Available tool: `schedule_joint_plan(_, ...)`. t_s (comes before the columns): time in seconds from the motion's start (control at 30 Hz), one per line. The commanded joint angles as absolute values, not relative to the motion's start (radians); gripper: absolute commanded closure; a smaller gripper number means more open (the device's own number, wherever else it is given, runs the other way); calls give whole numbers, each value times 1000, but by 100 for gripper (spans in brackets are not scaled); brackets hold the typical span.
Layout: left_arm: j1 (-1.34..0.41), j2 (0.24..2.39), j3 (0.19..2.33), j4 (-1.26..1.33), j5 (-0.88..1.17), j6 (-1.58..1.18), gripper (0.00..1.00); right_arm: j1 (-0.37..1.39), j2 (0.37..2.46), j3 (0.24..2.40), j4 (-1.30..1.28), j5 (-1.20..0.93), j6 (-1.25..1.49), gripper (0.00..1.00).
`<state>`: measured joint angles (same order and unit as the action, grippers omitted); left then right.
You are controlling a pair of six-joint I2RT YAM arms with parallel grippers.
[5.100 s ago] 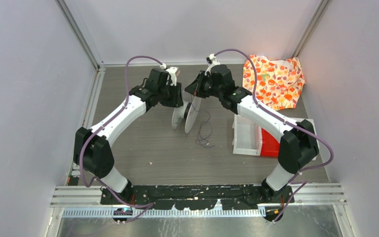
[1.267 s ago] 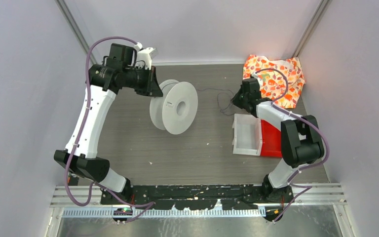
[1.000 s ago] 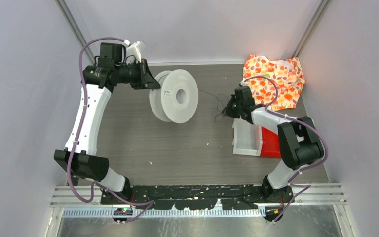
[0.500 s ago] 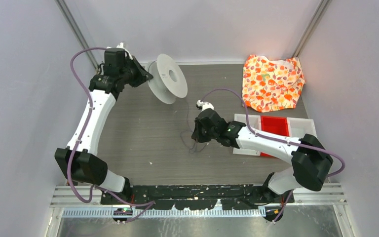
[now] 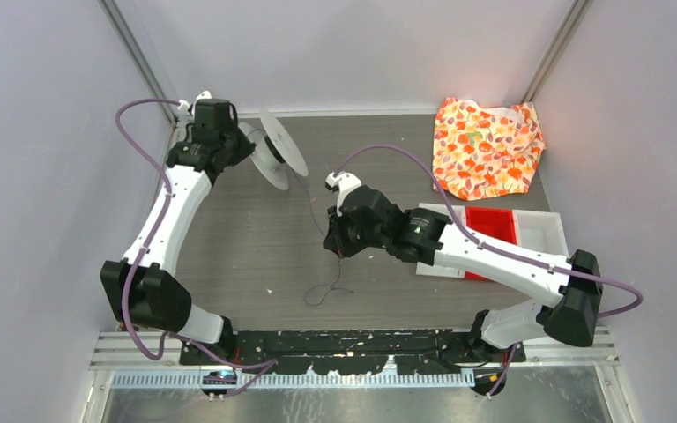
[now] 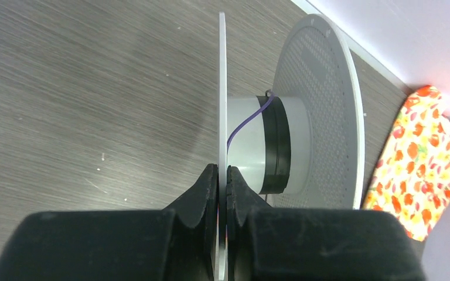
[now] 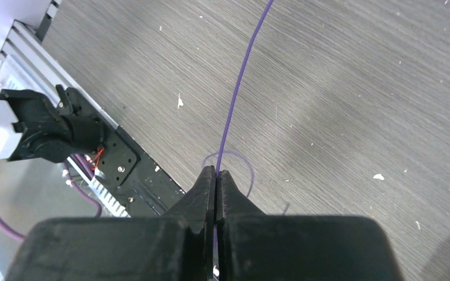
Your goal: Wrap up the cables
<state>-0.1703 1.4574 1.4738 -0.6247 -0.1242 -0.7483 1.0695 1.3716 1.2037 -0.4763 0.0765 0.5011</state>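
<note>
A loose loop of thin purple cable (image 7: pixel 241 79) lies on the table (image 5: pixel 247 247) near the arm bases. At mid-table, the right gripper (image 7: pixel 217 172) pinches the strand tight. Beyond, the cable runs to a white spool (image 6: pixel 322 117) at the far left, its near flange clamped by the left gripper (image 6: pixel 222 170).

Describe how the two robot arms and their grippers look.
White links join chunky black joints on the left arm and right arm, with a purple hose running along each. The left gripper and right gripper each have two matte black, wedge-shaped fingers.
</note>
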Motion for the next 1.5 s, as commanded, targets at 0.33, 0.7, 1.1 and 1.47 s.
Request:
schedule_joint_plan(0.33, -321, 1487, 1525, -666, -189, -499, 100, 1064, 1318, 1459, -619, 105, 220, 99)
schedule_joint_plan(0.7, -573, 1507, 1570, -790, -55, -325, 99, 878, 1312, 1465, -484, 236, 150, 99)
schedule_joint_plan(1.1, -601, 1440, 1596, -915, 149, -110, 100, 668, 1319, 1324, -399, 159, 201, 99)
schedule_joint_plan(1.47, -600, 1409, 1711, -1041, 280, -5, 100, 580, 1366, 1192, -336, 59, 279, 99)
